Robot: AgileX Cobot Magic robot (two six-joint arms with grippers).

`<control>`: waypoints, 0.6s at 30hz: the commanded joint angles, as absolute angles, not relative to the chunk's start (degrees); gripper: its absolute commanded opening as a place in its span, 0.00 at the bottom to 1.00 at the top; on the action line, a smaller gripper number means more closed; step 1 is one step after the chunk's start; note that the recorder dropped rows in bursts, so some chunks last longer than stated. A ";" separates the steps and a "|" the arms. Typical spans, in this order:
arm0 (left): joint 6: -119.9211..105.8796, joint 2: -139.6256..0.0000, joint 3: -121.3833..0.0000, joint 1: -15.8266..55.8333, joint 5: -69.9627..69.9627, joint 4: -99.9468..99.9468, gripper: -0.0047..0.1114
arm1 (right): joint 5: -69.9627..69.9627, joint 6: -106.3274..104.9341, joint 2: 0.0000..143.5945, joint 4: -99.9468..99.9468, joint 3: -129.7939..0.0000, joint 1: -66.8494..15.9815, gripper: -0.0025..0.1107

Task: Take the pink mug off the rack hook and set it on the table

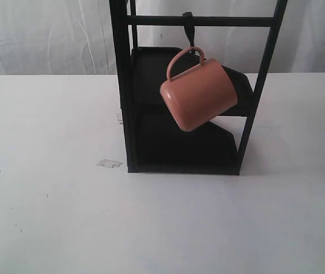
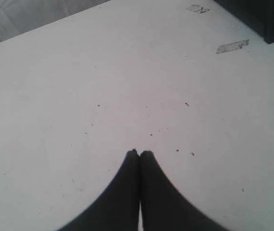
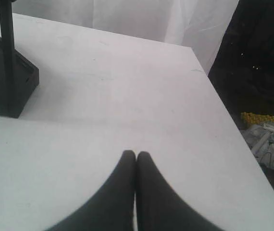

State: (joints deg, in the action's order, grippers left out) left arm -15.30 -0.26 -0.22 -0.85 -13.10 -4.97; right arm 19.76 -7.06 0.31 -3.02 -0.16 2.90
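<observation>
Left pincer (image 2: 139, 153), right pincer (image 3: 136, 154): both pressed closed, empty, well above counter (image 1: 48, 217). Pink mug (image 1: 199, 94) dangles by handle at 6 o'clock under rack hook (image 1: 189, 28), tilted by its weight.

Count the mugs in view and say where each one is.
1. The pink mug hangs tilted by its handle from the rack hook on the top crossbar, above the table. Neither wrist view shows a mug; the rack could hide something behind it.
</observation>
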 commanded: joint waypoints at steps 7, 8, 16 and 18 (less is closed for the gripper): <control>-15.28 0.00 0.00 -0.93 -12.86 -5.47 0.04 | 17.01 -7.44 0.00 -3.08 0.00 2.85 0.02; -15.28 0.00 0.00 -0.93 -12.86 -5.47 0.04 | 16.90 -7.44 0.00 -3.08 0.00 2.85 0.02; -15.28 0.00 0.00 -0.93 -12.86 -5.47 0.04 | 16.90 -7.44 0.00 -3.08 0.00 2.85 0.02; -15.28 0.00 0.00 -0.93 -12.86 -5.47 0.04 | 16.90 -7.44 0.00 -3.08 0.00 2.85 0.02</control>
